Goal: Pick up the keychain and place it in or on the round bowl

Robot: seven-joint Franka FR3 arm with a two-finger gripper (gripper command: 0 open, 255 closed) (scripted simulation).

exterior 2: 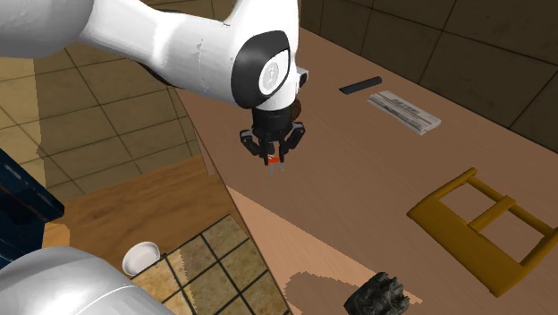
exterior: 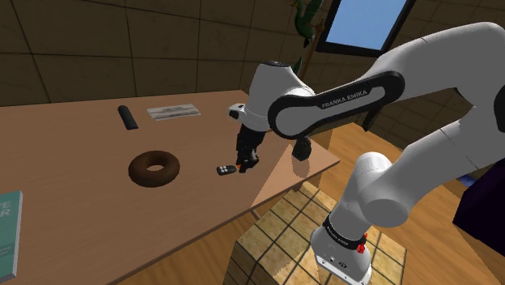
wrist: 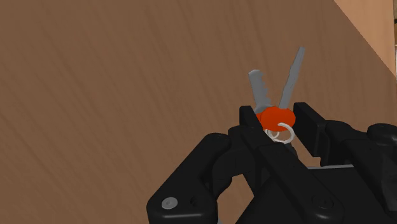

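Note:
My black gripper [exterior: 245,160] is shut on the keychain [wrist: 277,118], clasping its orange tag and white ring between the fingers. Two grey keys stick out past the fingertips over the wooden table [wrist: 127,95]. In the shoulder view the keychain [exterior: 226,170] shows a black fob and an orange bit beside the gripper, low over the table near its edge. The doughnut [exterior: 154,168], dark brown and ring-shaped, lies on the table to the shoulder view's left of the gripper. The second exterior view shows the gripper [exterior 2: 273,157] pointing down with the orange tag [exterior 2: 271,157] in it.
A black remote [exterior: 127,116] and a grey magazine [exterior: 172,112] lie at the far side of the table. A teal book [exterior: 8,231] sits at the shoulder view's left edge. A yellow frame [exterior 2: 487,228] lies on the table, and a white dish [exterior 2: 140,257] is on the floor.

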